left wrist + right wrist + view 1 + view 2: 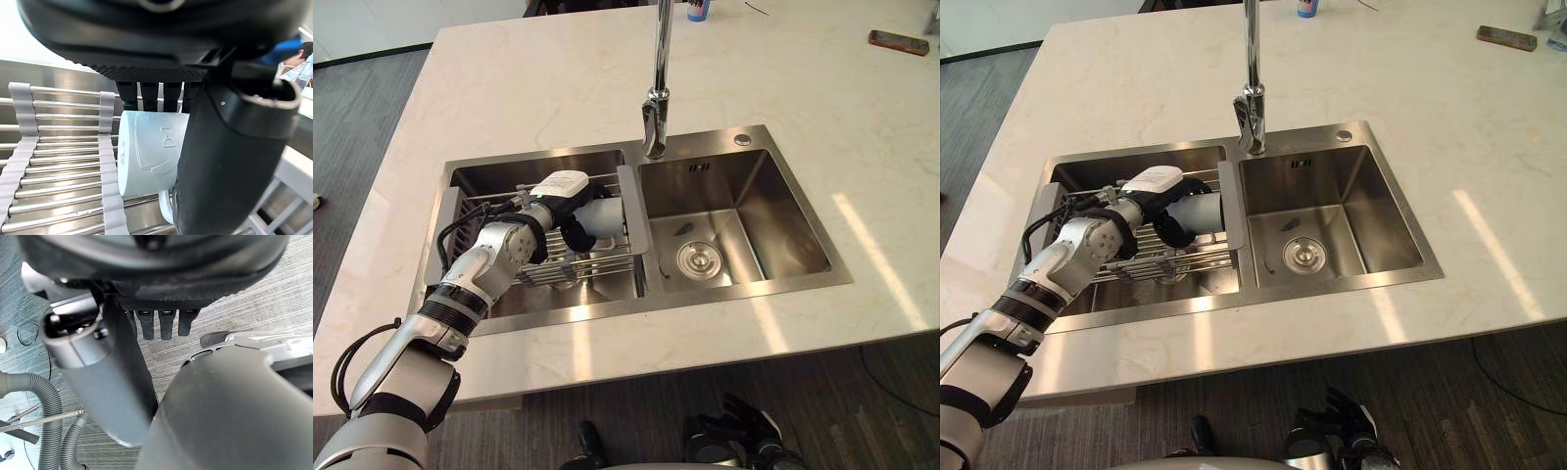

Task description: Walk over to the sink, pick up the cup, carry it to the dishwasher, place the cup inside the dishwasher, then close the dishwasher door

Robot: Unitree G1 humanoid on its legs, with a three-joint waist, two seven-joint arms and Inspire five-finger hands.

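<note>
Step in hand: grasp of cup. On the drying rack [63,161], set across the left basin of the sink [793,235], the cup [146,152] is seen lying on its side. The grip should be seated squarely across the body and the cup lifted straight off the rack.

Left hand [570,230]: fingers are laid over the cup, thumb against its near side. It is apparently clamped, though contact is partly hidden.

Right hand [744,426]: hung below the sink's front edge, fingers relaxed, nothing held.
</note>
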